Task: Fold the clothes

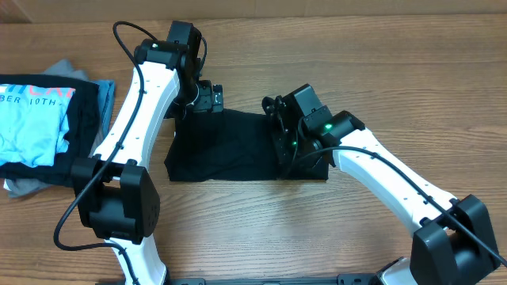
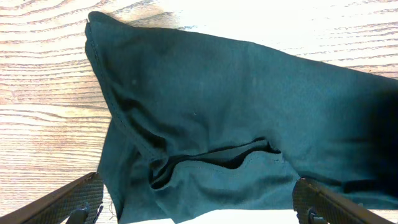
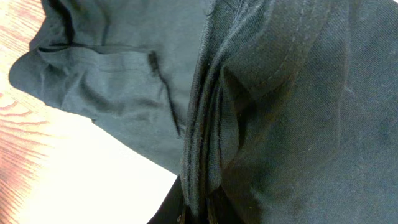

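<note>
The left tool [image 1: 207,97] stands wide: in the left wrist view its 2 fingers [image 2: 68,200] are at the 2 lower corners, far from each other, with nothing between them but the shirt [image 2: 249,106] below. This tool is at the back left corner of the shirt, at its edge.

The right tool [image 1: 280,134] is raised over the right part of the shirt [image 1: 222,146]. In the right wrist view a bunched fold of black cloth, with a stitched hem, runs down into the tool at the bottom edge, so the tool is narrow and holds this fold. Its fingers are almost hidden by the cloth.

The shirt lies in the middle of the wooden bench [image 1: 317,229], between the 2 arms, as a rough dark rectangle with some wrinkles.

At the left edge of the bench, well apart from the shirt, there is a pile with a blue T-shirt [image 1: 32,119] on top and a grey garment [image 1: 20,187] under it.
</note>
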Tool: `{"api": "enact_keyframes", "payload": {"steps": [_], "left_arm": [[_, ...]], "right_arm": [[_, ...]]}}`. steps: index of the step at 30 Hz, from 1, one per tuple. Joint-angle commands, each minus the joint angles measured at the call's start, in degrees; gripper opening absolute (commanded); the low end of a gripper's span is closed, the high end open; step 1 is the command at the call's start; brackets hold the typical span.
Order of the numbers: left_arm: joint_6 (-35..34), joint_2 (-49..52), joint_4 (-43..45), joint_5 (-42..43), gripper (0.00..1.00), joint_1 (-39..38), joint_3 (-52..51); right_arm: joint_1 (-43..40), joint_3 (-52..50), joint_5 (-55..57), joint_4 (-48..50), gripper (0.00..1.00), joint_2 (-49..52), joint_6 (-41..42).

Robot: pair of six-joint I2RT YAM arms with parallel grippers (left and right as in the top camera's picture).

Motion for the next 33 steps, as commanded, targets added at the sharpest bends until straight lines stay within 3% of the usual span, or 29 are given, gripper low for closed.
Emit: {"api": "enact_keyframes", "payload": {"steps": [1,33], "left_arm": [[0.3,0.4,0.0,0.6,1.00,0.2,0.4],[0.3,0.4,0.0,0.6,1.00,0.2,0.4]], "right_arm": [[1.8,1.5,0.0,0.8,0.04,-1.4,0.7],[4.8,1.5,-0.1,7.7,0.04,7.5,13.0]]}}
